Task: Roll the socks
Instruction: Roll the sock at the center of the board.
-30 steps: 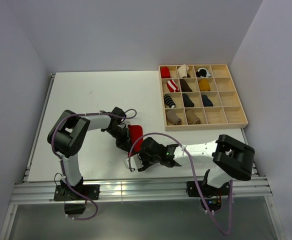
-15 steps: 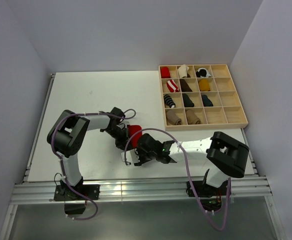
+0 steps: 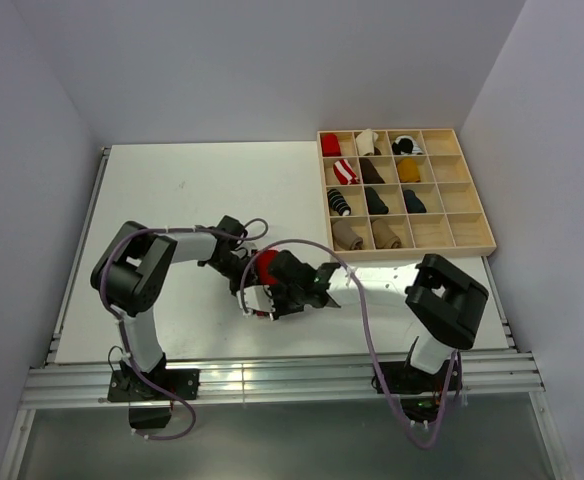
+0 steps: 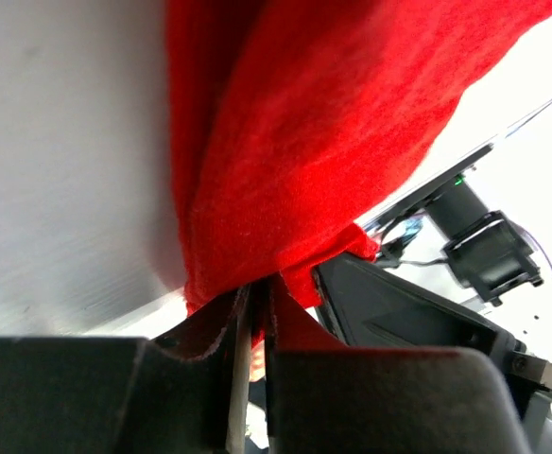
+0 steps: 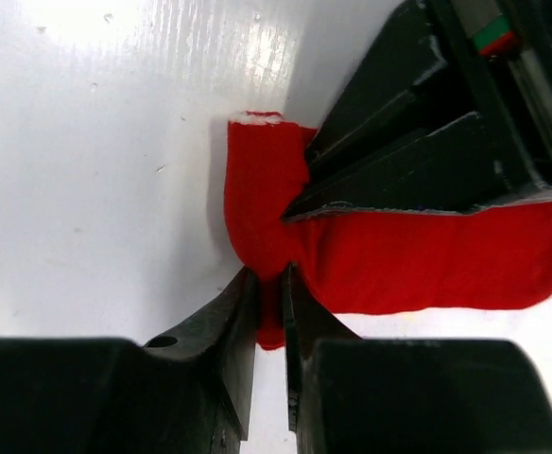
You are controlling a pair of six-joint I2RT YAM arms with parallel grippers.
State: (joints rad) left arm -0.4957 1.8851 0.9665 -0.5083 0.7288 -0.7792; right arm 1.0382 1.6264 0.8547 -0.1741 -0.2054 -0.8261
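Note:
The red sock (image 3: 264, 266) lies on the white table between both grippers, partly folded over. My left gripper (image 3: 242, 272) is shut on one edge of it; in the left wrist view the red fabric (image 4: 304, 142) fills the frame above my left gripper's closed jaws (image 4: 255, 288). My right gripper (image 3: 269, 296) is shut on the near folded end; in the right wrist view the red sock (image 5: 389, 260) sits pinched between the fingertips (image 5: 268, 284), with the left gripper's black fingers (image 5: 418, 180) pressing on it from above. The tan-brown sock is not seen loose on the table.
A wooden compartment tray (image 3: 472, 215) stands at the back right, holding several rolled sock bundles in red, striped, black, mustard, dark teal and tan. The table's near edge and rail run just below the arms.
My right gripper has moved slightly away from the near edge over the red sock and closed on its near end. It now covers more of the sock. The left gripper stays where it was.

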